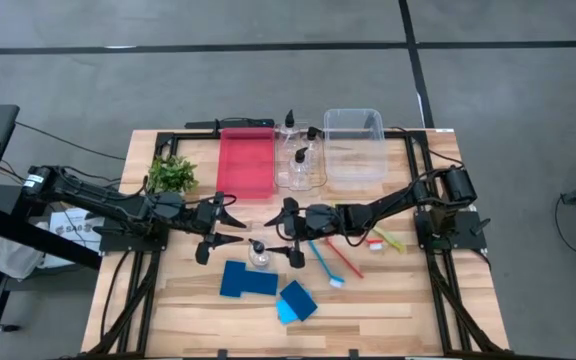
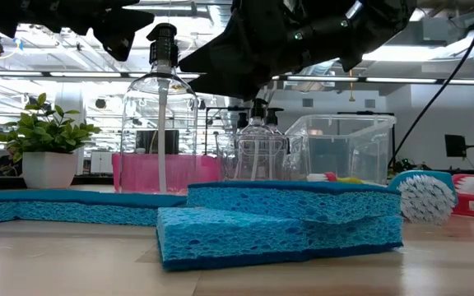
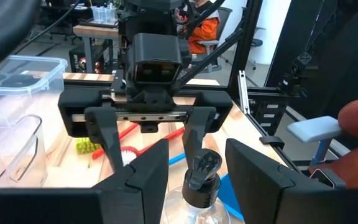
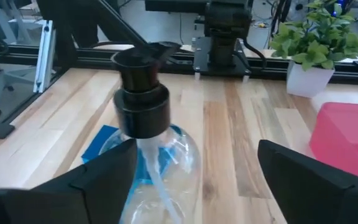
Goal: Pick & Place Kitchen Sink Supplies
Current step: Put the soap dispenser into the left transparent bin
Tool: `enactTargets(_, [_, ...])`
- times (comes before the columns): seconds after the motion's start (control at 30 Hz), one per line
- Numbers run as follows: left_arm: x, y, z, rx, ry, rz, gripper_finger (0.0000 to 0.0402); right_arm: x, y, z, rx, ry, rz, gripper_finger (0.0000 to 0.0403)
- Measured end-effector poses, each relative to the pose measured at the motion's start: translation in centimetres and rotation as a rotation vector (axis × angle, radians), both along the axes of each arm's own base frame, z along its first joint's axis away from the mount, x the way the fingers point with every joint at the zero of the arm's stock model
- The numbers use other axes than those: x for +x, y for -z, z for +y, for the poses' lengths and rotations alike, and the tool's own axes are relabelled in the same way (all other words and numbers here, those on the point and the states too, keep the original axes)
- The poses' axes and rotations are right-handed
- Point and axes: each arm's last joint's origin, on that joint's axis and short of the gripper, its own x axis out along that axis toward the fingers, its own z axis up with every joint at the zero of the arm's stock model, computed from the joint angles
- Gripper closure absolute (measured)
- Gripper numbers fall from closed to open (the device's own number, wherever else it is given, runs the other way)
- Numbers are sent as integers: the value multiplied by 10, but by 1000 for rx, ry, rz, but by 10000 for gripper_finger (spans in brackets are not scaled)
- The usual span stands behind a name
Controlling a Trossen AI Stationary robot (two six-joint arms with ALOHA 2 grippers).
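Look first at the tabletop [image 1: 388, 300], the light wooden slab filling the middle of the high view. Along its upper edge you have a clear bin [image 1: 354, 145] at upper right of centre and a red bin [image 1: 245, 163] just left of it; between the two stands a smaller clear container with pump bottles [image 1: 300, 160] in it. A leafy plant [image 1: 172, 175] sits at the tabletop's upper left.

Both arms reach in toward the centre. Your left gripper [image 1: 208, 238] comes from the left, your right gripper [image 1: 290, 232] from the right, and they face each other across a single clear pump bottle [image 1: 259, 254] standing upright on the tabletop just below centre. In the right wrist view that bottle [image 4: 151, 168] stands between the right gripper's fingers [image 4: 98, 174], which are spread wide, the left one overlapping it in the picture, so this gripper is released. In the left wrist view the bottle's black pump top [image 3: 202, 174] shows between the left fingers [image 3: 138, 177], also parted with a gap either side; nothing is grasped.

Below the bottle lie dark blue sponges side by side and, to their right, a dark blue sponge [image 1: 247, 280] stacked on a light blue one. To the right, a blue brush [image 1: 325, 264], a red brush [image 1: 346, 259] and a yellow-green brush [image 1: 388, 240] lie on the wood.
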Motion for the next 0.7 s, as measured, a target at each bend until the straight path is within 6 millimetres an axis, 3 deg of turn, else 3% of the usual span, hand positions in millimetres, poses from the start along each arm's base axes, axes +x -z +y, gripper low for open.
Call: enactTargets(0.7, [0, -1, 0, -2, 0, -9, 241, 7, -13, 7, 30, -109, -15, 76])
